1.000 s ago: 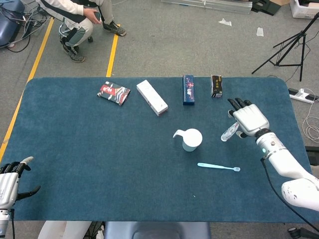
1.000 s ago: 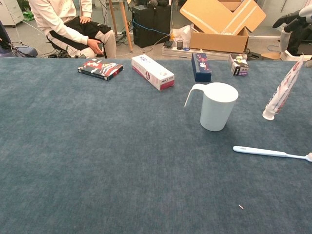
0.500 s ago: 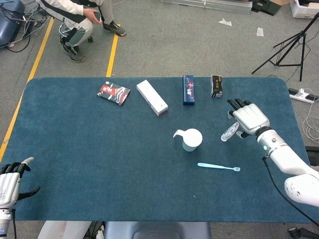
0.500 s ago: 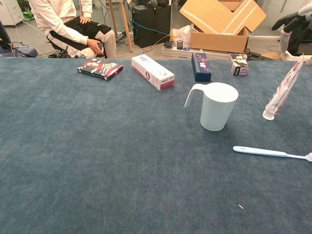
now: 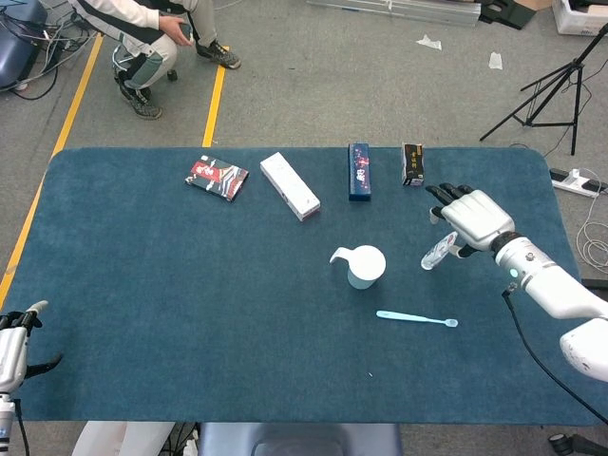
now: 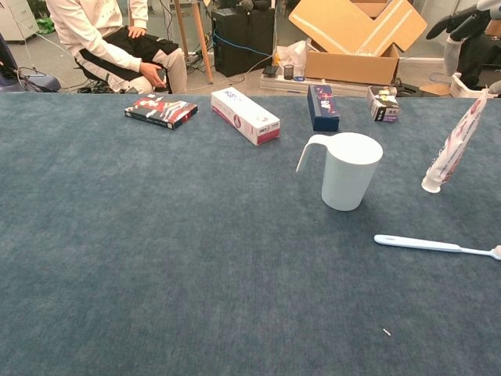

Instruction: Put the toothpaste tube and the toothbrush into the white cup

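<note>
The white cup (image 5: 366, 266) (image 6: 348, 172) stands upright near the table's middle, handle to the left. A light blue toothbrush (image 5: 416, 318) (image 6: 430, 244) lies flat in front of it, to the right. The toothpaste tube (image 5: 438, 253) (image 6: 454, 147) stands tilted, cap down on the cloth, right of the cup. My right hand (image 5: 472, 217) (image 6: 470, 22) is near its upper end, the fingers spread. My left hand (image 5: 14, 350) hangs open at the table's front left corner, away from everything.
Along the far edge lie a red and black box (image 5: 217, 179), a white box (image 5: 290, 185), a blue box (image 5: 358, 171) and a small dark box (image 5: 412, 163). A person crouches beyond the table. The blue table (image 5: 171, 285) is bare in front and to the left.
My right hand has shifted slightly towards the far edge while the tube stays tilted on its cap. My left hand has slid lower, towards the frame's corner.
</note>
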Controlling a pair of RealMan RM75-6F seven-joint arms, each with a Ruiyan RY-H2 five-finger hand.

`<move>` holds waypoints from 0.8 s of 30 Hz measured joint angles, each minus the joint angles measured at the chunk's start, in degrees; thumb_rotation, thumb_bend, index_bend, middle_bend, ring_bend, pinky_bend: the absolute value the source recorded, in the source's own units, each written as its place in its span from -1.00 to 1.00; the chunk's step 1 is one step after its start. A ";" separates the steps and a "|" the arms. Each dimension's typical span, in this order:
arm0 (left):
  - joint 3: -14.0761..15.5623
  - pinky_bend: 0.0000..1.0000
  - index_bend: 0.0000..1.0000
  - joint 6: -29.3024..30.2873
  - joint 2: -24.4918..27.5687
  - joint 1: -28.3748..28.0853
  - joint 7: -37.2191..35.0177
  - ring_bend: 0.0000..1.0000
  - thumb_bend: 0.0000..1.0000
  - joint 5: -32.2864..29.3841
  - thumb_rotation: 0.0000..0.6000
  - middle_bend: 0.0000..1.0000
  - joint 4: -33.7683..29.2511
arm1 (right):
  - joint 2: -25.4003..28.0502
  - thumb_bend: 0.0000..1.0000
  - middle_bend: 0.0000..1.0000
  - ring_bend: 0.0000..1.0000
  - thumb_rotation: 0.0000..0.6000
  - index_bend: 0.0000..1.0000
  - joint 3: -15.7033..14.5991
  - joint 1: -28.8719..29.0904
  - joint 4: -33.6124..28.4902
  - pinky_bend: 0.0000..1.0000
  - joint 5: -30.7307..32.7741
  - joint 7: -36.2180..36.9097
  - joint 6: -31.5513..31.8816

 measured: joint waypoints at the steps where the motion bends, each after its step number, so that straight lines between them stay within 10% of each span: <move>1: -0.23 -0.54 -0.62 -0.18 -0.07 -0.14 0.06 -0.51 -1.00 -0.20 1.00 -0.19 0.28 | 0.17 -0.69 -0.89 -1.00 1.00 -0.25 -0.20 -0.01 0.56 -0.64 -2.16 2.21 0.24; 24: -2.67 -0.53 -0.62 -4.46 -0.41 -4.95 4.60 -0.51 -1.00 -2.93 1.00 -0.19 0.99 | -0.66 -0.69 -0.89 -1.00 1.00 -0.21 -10.53 4.62 16.31 -0.64 -25.27 30.77 9.39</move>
